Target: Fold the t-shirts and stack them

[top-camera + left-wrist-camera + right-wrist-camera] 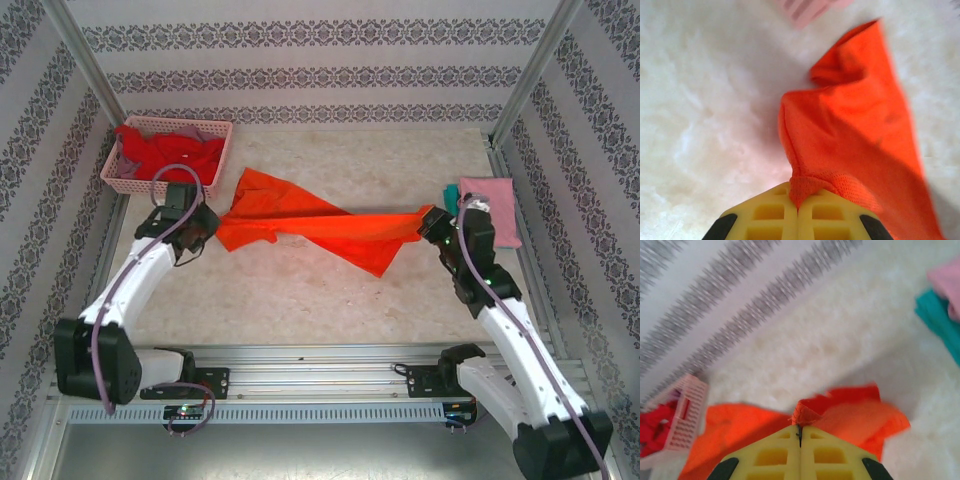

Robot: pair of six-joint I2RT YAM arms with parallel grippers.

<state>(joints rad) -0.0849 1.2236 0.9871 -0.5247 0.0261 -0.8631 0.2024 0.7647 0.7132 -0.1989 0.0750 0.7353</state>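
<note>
Spanning the tabletop [330, 300] between the two hands, the orange t-shirt [300, 222] is shown drawn out into a long, twisted band, with its broader part bunched toward the left and its middle apparently resting on the surface. The left hand [205, 232] is seen fully closed, a hemmed edge of the orange cloth being pinched between its yellow fingertips [770, 212] in the left wrist view. The right hand [432, 222] is likewise fully closed, and a gathered corner of the same garment is nipped between its fingertips [832, 455] in the right wrist view. At the far right of the tabletop a pink t-shirt [490, 205] is seen folded flat, with a teal t-shirt [940, 325] lying beneath it, so that two garments may be judged already folded and stacked. The orange t-shirt is judged to be at the spreading stage: no fold has yet been made in it. In the pink basket [120, 182] at the far left, red t-shirts [165, 150] and a piece of grey cloth [205, 130] are seen heaped unfolded. Less than half of the task is therefore judged complete.
</note>
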